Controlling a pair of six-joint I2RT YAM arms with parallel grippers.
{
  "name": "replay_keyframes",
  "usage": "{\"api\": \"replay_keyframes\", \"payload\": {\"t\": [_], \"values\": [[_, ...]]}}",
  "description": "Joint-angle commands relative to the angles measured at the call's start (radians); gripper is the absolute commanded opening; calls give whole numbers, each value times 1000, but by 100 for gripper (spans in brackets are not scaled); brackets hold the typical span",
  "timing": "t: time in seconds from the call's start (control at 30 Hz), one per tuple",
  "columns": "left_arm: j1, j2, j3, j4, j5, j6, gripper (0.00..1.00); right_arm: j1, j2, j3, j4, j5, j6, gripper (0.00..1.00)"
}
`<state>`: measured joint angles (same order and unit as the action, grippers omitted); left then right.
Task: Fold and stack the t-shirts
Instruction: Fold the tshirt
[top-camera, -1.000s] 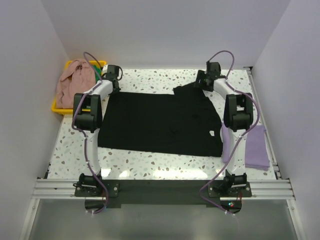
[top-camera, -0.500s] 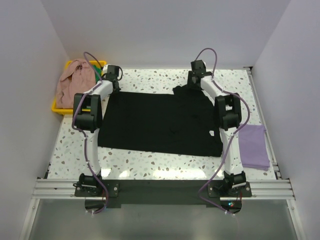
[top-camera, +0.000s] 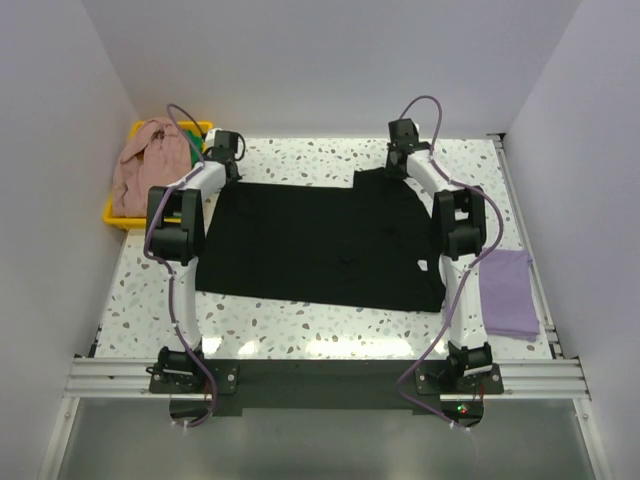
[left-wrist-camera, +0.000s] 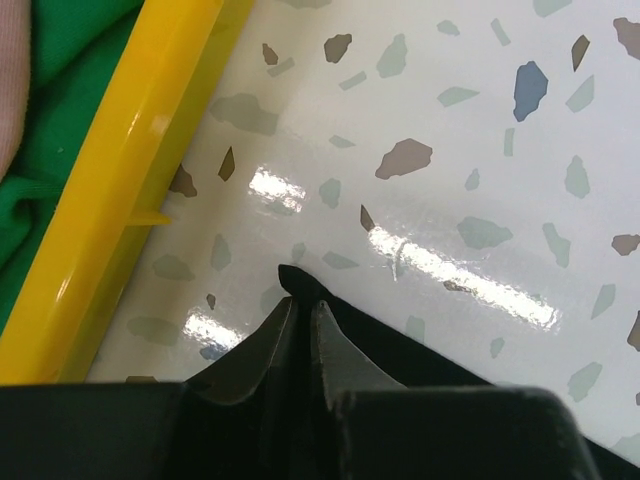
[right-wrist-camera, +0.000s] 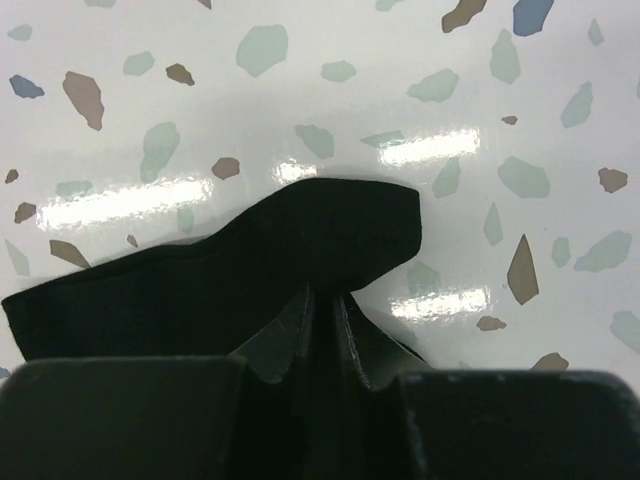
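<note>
Clamping the far corners, left gripper (left-wrist-camera: 303, 300) and right gripper (right-wrist-camera: 325, 297) hold black t-shirt (top-camera: 320, 245) spread lengthwise left-right.

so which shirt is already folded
The lavender t-shirt, folded on the table at right; the black one is spread flat, pink and green bunched in the yellow bin.

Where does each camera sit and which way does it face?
Top external: fixed above and behind the bases, looking down at the black t-shirt on the table; left arm and right arm show.
Left wrist: on the left arm, looking down at a shirt corner near the yellow bin; left gripper shows, pinching it.
Right wrist: on the right arm, looking down at a shirt edge; right gripper shows, pinching it.
Top external and left wrist share the yellow bin.
</note>
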<state>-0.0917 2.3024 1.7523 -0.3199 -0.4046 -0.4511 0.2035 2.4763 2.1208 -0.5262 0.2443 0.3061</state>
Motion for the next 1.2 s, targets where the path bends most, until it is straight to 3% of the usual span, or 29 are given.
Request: {"api": "replay_keyframes", "payload": {"t": [0.0,0.1,0.3,0.4,0.47,0.57,0.87,1.17], "values": [[9,-37,-14,47,-2,12,13,-27,-77,-2,28,-3,-1,9],[9,-38,-5,53,1,11,12,-33,-91,8,37,-8,-1,0],[17,-47,3,68,6,8,12,-56,-149,-31,101,-33,13,0],[20,-52,3,94,33,14,18,-64,-177,-54,135,-59,16,0],[21,-49,7,97,52,15,29,-64,-175,-50,140,-77,11,0],[21,-51,9,96,56,5,37,-64,-163,-55,141,-85,11,0],[23,-81,4,123,82,-11,47,-64,-165,-93,167,-106,16,0],[23,-48,68,130,115,-29,46,-64,-171,-107,178,-126,21,0]]}}
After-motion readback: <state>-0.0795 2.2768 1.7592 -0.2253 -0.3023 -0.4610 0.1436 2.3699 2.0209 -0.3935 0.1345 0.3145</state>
